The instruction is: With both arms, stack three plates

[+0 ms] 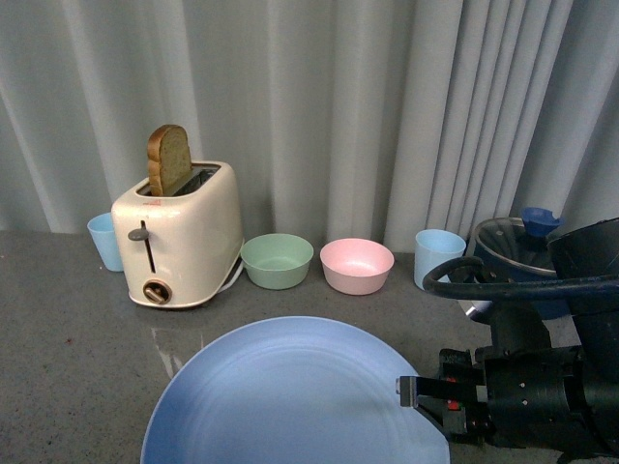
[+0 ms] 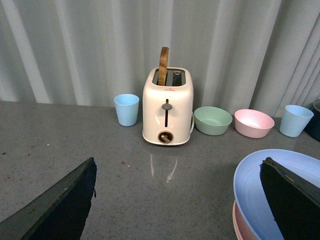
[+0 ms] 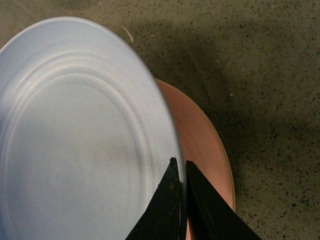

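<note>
Blue plate [image 1: 290, 396] was clamped at its rim by your right end effector [image 3: 181, 164], lying over the pink plate [image 3: 202, 140] but off-centre. You were, I judge, at the stacking step: next shift it centred, lower, let go. Your left end effector [image 2: 178, 162] stood spread and empty. Toaster [image 1: 179, 237] and green bowl [image 1: 277, 261] stood well behind; grey surface [image 1: 58, 309] beside was open.

Right arm [image 1: 542, 391] comes in at 4 o'clock of the front view. Right gripper [image 1: 411, 394] points toward 9 o'clock, fingers [image 3: 167, 205] pinched tight on light blue plate [image 1: 290, 396] rim. Left gripper [image 2: 179, 162] level, fingers [image 2: 65, 205] spread wide apart.
</note>
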Robot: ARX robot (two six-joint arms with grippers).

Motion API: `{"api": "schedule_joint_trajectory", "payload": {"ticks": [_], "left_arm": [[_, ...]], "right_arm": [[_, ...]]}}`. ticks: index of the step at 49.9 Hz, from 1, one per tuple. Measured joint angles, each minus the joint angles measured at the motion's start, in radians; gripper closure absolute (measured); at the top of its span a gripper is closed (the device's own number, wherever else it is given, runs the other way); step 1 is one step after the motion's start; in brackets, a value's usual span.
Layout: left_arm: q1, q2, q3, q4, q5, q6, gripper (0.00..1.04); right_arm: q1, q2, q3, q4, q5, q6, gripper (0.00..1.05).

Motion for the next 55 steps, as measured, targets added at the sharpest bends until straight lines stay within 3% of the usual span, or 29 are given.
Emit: {"api": "schedule_joint_trajectory", "payload": {"ticks": [7,37,46,55], "left_arm": [[0.0,0.0,0.0,0.0,0.0,0.0,0.07],[0.0,0.0,0.0,0.0,0.0,0.0,0.07],[0.0,0.0,0.0,0.0,0.0,0.0,0.07],[0.0,0.0,0.0,0.0,0.0,0.0,0.07]], "right_arm": [[0.004,0.02,0.002,-0.006,0.008,0.007,1.02],[-0.031,-0.201,-0.051,-0.019,0.023,0.091,0.05],[-0.057,-0.316,-0.114,-0.003,0.198,0.004,0.07],[-0.058,-0.321,-0.124,0.022,0.232,-0.046,0.08]]}}
